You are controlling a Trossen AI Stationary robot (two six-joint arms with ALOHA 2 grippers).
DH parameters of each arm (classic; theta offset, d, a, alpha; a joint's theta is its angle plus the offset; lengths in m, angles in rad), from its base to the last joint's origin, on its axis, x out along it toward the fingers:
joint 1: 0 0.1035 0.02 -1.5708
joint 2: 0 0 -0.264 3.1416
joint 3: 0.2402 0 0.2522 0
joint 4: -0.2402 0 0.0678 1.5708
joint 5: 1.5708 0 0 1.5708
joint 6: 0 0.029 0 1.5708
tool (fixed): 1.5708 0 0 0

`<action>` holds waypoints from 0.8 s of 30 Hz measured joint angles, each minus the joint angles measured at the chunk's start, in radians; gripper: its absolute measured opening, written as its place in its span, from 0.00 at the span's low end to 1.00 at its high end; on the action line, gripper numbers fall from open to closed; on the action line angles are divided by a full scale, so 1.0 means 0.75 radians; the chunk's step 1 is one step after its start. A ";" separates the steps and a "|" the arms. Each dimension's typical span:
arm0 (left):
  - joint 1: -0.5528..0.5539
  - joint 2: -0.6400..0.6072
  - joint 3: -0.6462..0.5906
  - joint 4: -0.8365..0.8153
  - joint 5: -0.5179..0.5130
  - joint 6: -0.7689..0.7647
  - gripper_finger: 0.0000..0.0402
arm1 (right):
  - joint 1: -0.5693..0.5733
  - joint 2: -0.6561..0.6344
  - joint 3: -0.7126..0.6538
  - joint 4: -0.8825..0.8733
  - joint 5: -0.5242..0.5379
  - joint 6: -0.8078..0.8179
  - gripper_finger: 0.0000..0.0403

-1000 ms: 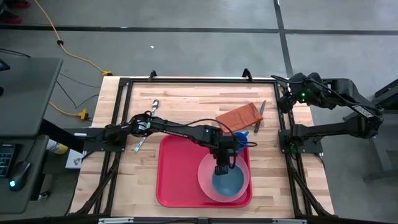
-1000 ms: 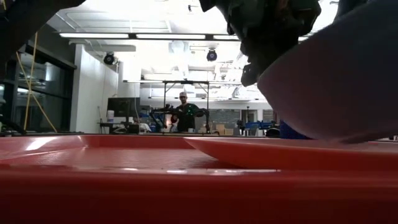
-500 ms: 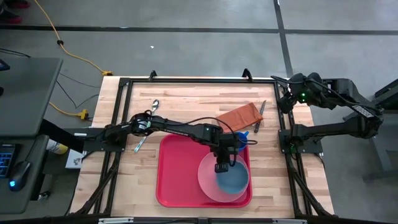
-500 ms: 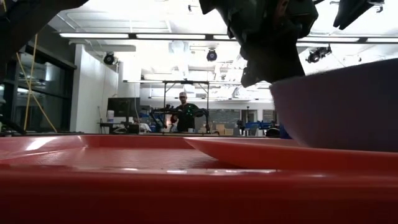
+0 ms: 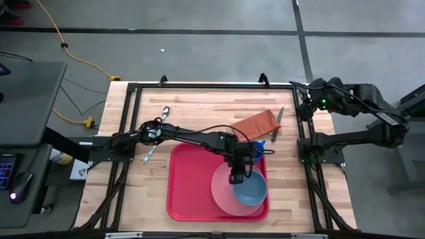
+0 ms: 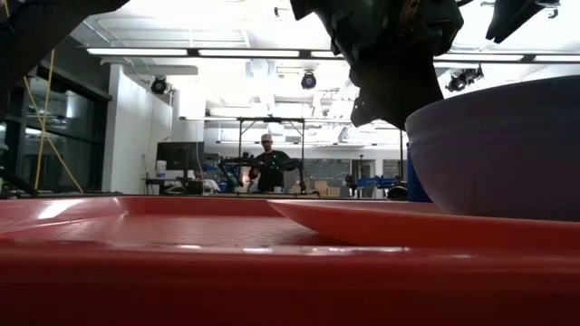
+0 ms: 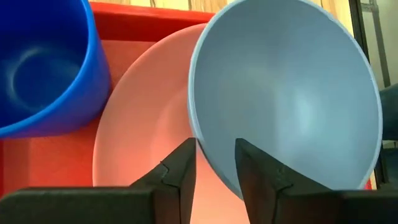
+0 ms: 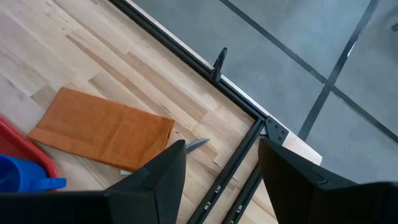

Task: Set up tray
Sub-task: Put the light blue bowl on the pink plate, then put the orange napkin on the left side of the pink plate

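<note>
High view: the left gripper [image 5: 236,178] straddles the rim of a blue bowl [image 5: 250,190], fingers parted, on a pink plate [image 5: 222,196] on the red tray [image 5: 189,186]; the right gripper [image 8: 221,165] waits open at the table's far right corner.

We see a pale blue bowl [image 5: 250,190] sitting on a pink plate [image 5: 222,191], a blue cup [image 5: 256,148] beside them, an orange napkin [image 5: 254,123], a knife [image 5: 277,123] and a spoon [image 5: 157,133] on the wooden table [image 5: 199,106].
</note>
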 joint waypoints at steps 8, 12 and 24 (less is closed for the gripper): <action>0.016 -0.001 0.198 -0.198 -0.073 0.092 0.36 | -0.001 0.000 0.000 0.000 -0.003 0.000 0.45; 0.029 -0.034 0.257 -0.270 -0.171 0.140 0.36 | 0.000 -0.001 0.000 0.000 -0.008 -0.001 0.45; 0.172 -0.197 0.272 -0.762 -0.726 0.162 0.36 | 0.000 -0.010 -0.001 -0.021 -0.003 0.199 0.45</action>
